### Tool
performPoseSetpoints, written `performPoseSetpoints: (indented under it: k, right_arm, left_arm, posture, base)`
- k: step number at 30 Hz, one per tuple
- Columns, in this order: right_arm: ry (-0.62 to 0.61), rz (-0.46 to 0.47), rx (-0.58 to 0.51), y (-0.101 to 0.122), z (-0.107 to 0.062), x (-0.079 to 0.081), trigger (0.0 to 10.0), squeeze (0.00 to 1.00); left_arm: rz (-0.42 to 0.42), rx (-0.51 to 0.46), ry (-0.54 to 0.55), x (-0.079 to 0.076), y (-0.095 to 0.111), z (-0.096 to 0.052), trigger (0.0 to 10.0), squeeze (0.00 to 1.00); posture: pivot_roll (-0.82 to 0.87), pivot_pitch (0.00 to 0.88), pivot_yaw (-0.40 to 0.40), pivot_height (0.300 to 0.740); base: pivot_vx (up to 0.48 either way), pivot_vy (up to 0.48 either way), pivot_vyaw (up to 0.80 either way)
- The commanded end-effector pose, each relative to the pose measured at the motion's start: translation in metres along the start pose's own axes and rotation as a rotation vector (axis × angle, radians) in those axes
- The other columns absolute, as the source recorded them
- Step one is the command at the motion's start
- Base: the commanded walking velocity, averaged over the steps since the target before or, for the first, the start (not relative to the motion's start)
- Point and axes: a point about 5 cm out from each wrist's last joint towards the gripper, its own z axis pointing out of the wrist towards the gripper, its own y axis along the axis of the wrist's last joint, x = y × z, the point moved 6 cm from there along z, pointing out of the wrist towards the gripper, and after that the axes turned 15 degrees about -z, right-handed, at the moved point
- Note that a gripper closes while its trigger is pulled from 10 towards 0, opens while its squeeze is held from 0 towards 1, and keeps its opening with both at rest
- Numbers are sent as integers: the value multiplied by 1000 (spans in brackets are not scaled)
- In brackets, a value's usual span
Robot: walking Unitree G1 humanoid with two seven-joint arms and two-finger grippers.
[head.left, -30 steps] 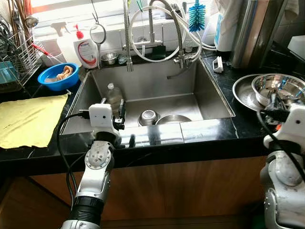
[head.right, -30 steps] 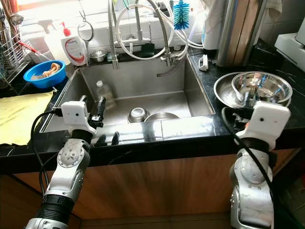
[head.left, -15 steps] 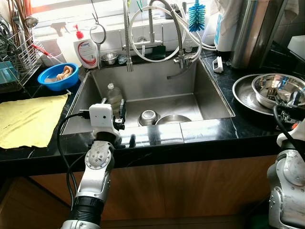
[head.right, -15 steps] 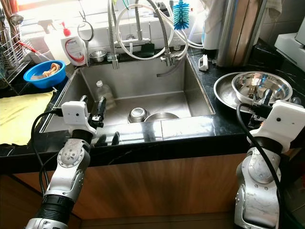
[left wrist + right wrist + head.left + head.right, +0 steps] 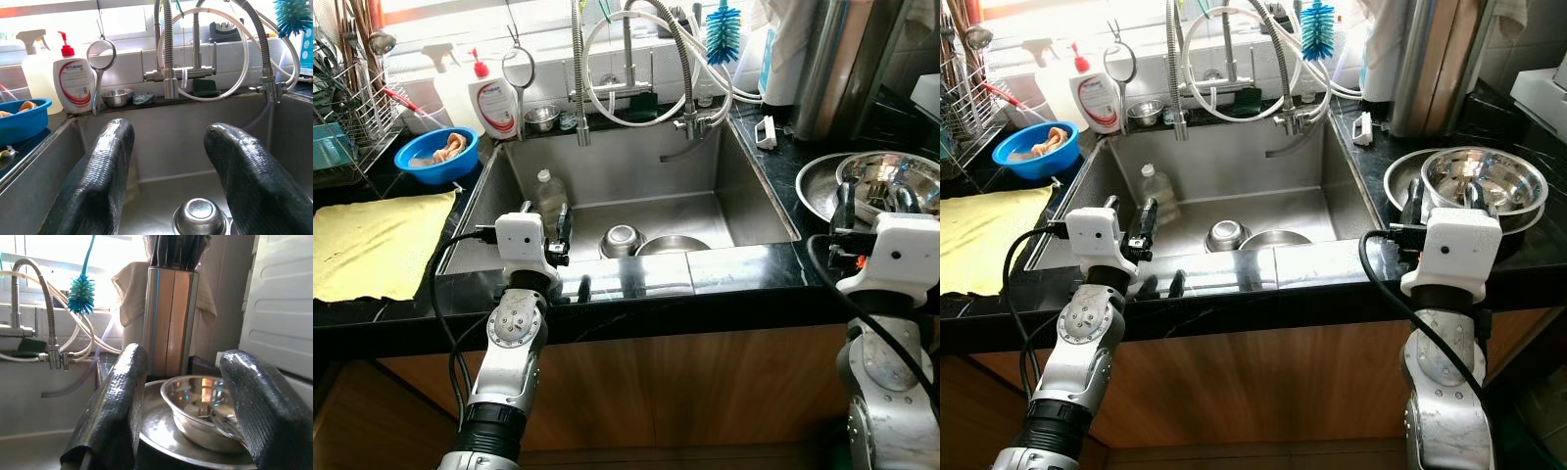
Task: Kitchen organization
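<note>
While both arms stand raised at the front edge of the black table (image 5: 724, 284), neither holds anything. The left pincer (image 5: 544, 214) hangs over the near left rim of the sink (image 5: 754, 186), its two fingers (image 5: 105, 166) spread wide and pointing into the basin. The right pincer (image 5: 1442, 196) sits at the near edge of the table on the right, just in front of a steel bowl (image 5: 1484, 179), fingers (image 5: 122, 396) also wide apart with the bowl showing between them.

Two steel dishes lie on the sink floor: one small bowl (image 5: 621, 238) upside down, and one larger pan (image 5: 672, 245) just beside it. One clear bottle (image 5: 546, 193) lies at the sink's left side, near the left pincer. The steel bowl on the right rests inside one wide steel plate (image 5: 815, 186); something metal lies in the bowl, too small to tell.

Behind the sink I count one soap bottle (image 5: 492, 95) with a red pump, one spray bottle (image 5: 440, 73), one hanging strainer (image 5: 518, 70), one tiny steel cup (image 5: 541, 117) and one blue brush (image 5: 722, 29). On the left lie one blue bowl (image 5: 433, 157) and one yellow cloth (image 5: 372, 240). One knife block (image 5: 168, 313) stands behind the plate.
</note>
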Motion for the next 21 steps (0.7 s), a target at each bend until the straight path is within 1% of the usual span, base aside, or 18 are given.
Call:
performPoseSetpoints:
  k: [1, 2, 4, 5, 6, 8, 10, 12, 13, 15, 18, 21]
  right_arm:
    - [13, -31, -19, 7, -6, 1, 10000, 0]
    - [15, -45, -16, 7, -8, 1, 10000, 0]
    - [13, -116, 7, 4, -13, -2, 10000, 0]
    - [6, -185, 17, 3, -16, -7, 10000, 0]
    - [3, -218, 16, 3, -17, -9, 10000, 0]
    - [20, -313, 8, 4, -16, -11, 10000, 0]
    - [42, -374, 10, 3, -14, -11, 10000, 0]
    - [66, -464, 44, -1, -12, -12, 10000, 0]
    - [72, -474, 56, -3, -12, -13, 10000, 0]
    - [97, -512, 115, -12, -14, -15, 10000, 0]
    - [129, -558, 158, -19, -14, -17, 10000, 0]
    - [113, -585, 188, -20, -12, -24, 10000, 0]
  left_arm:
    - [-1, -8, 12, 5, 3, 0, 10000, 0]
    - [-1, -7, 12, 5, 3, 0, 10000, 0]
    - [0, -6, 14, 6, 3, 0, 10000, 0]
    - [1, 0, 13, 6, 1, -1, 10000, 0]
    - [1, 2, 11, 6, 0, -1, 10000, 0]
    - [-3, 3, 6, 3, 0, 0, 10000, 0]
    - [-5, 3, 3, 2, 0, 0, 10000, 0]
    - [-6, 1, 2, 2, 0, 1, 10000, 0]
    - [-6, 1, 2, 2, 0, 1, 10000, 0]
    - [-7, 3, 3, 3, 0, 1, 10000, 0]
    - [-7, 6, 1, 2, -1, 0, 10000, 0]
    - [-9, 7, 0, 1, -2, 0, 10000, 0]
  posture:
    - [-278, 0, 115, 740]
    - [-271, 0, 111, 740]
    - [-274, 0, 114, 740]
    - [-276, 0, 115, 740]
    - [-284, 0, 119, 740]
    - [-284, 0, 119, 740]
    - [-284, 0, 119, 740]
    - [-288, 0, 118, 740]
    - [-287, 0, 118, 740]
    - [-289, 0, 118, 740]
    - [-292, 0, 119, 740]
    - [-292, 0, 119, 740]
  base:
    - [0, 0, 0]
    - [0, 0, 0]
    - [0, 0, 0]
    - [0, 0, 0]
    - [0, 0, 0]
    - [0, 0, 0]
    - [0, 0, 0]
    - [0, 0, 0]
    - [0, 0, 0]
    - [0, 0, 0]
    - [0, 0, 0]
    - [0, 0, 0]
